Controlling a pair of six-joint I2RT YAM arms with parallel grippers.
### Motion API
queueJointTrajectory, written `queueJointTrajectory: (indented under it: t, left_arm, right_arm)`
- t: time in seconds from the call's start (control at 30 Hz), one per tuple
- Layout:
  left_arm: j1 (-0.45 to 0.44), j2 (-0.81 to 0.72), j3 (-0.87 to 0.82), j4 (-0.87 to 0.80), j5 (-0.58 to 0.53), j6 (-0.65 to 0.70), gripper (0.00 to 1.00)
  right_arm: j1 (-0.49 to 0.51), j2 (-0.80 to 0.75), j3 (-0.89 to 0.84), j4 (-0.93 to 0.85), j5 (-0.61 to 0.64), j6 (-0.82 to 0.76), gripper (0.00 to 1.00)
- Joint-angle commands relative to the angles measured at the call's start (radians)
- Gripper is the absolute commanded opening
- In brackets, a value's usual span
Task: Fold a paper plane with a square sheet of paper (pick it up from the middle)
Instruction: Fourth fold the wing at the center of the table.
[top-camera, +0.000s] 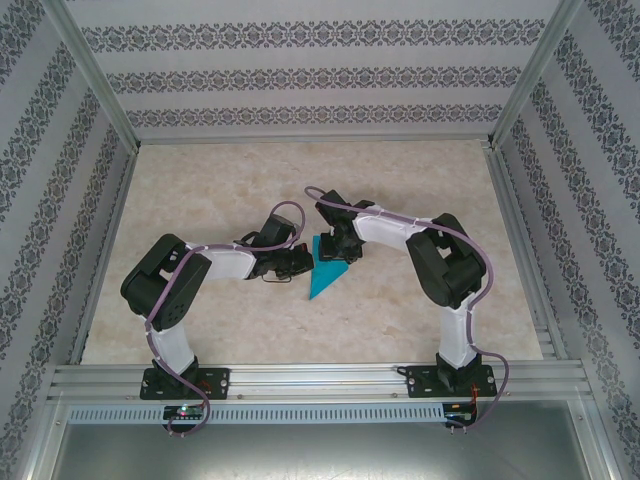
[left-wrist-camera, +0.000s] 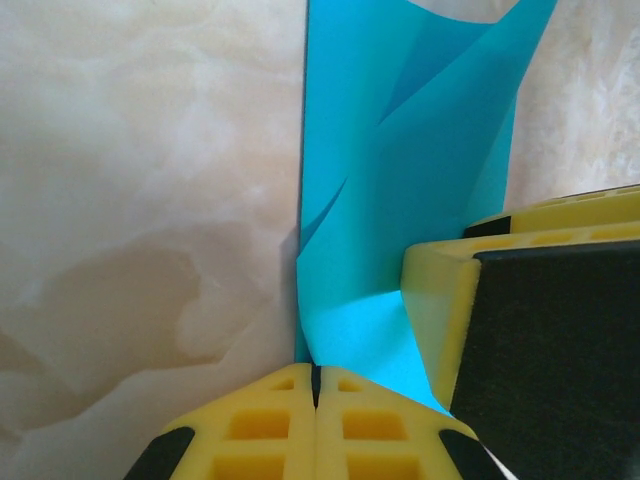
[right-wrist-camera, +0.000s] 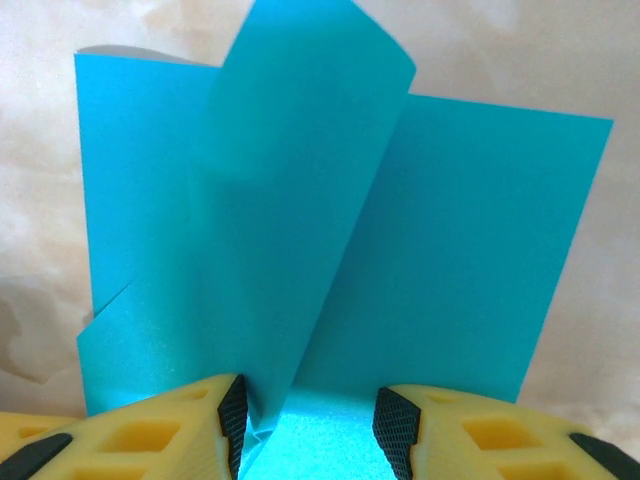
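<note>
Partly folded sheet of paper (top-camera: 328, 272) near the middle of the counter (top-camera: 200, 320), between the two arms. Its long axis runs obliquely from the far side, where it is broad, to a pointed end aimed at the near edge and slightly left. The left fingers (left-wrist-camera: 260, 430) are pressed together, with their tips at the sheet's straight left edge (left-wrist-camera: 400, 200). The paper lies to their right and ahead of them. Whether a layer is nipped in the seam cannot be told. The right fingers (right-wrist-camera: 170, 420) stand spread astride the far end of the sheet (right-wrist-camera: 480, 240), with flat paper showing in the gap. A loose flap (right-wrist-camera: 300, 150) rises from the gap, close against the left-hand pad. One right finger (left-wrist-camera: 440, 300) sits just beside the left pair. Both arms are about equally near. Judgement: the coming move turns on this upright flap, which must be closed on or laid over along the long axis while the left tips steady the edge.
</note>
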Motion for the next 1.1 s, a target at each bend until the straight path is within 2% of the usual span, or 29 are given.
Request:
queueJointTrajectory:
  t: [0.0,0.2,0.43,0.73,1.07]
  left_arm:
    - [0.007,0.004,-0.012,-0.021,-0.015,-0.008,0.07]
    - [0.008,-0.018,-0.007,-0.048,-0.031,-0.002,0.13]
    - [0.01,-0.119,-0.019,-0.088,-0.072,0.012,0.17]
    - [-0.003,-0.1,-0.043,0.034,0.071,-0.007,0.11]
    - [-0.015,-0.06,-0.049,0.085,0.122,-0.023,0.09]
  right_arm:
    - [-0.008,0.165,-0.079,-0.106,0.161,0.005,0.46]
    - [0.002,0.184,-0.076,-0.12,0.186,0.013,0.46]
    - [0.005,0.197,-0.074,-0.12,0.183,0.018,0.45]
    - [0.005,0.198,-0.073,-0.12,0.177,0.023,0.45]
    - [0.002,0.197,-0.077,-0.119,0.175,0.035,0.44]
